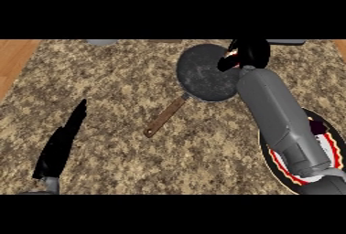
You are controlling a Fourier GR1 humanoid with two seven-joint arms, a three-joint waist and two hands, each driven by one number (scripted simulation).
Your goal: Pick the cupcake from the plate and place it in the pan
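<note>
Two grey forearms come in from the near edge of the granite counter [115, 151]. The right forearm stretches up along the counter's right side, crossing over the plate [323, 125], a dark round plate with a red and pale rim that lies at the near right edge and is largely covered by the arm. The right hand [249, 51] sits at the far right rim of the pan [206, 73], its black fingers curled around something small that shows only as a glint of orange and white between them, most likely the cupcake [231, 55], though too little of it shows to be sure. The hand overlaps the pan's edge, and whether it touches the rim cannot be told. The pan is dark and round, near the far edge right of centre, with its brown handle [164, 117] pointing toward the near left. The left hand [59, 146] rests near the counter's near left corner, fingers straight and together, pointing toward the far edge, holding nothing.
</note>
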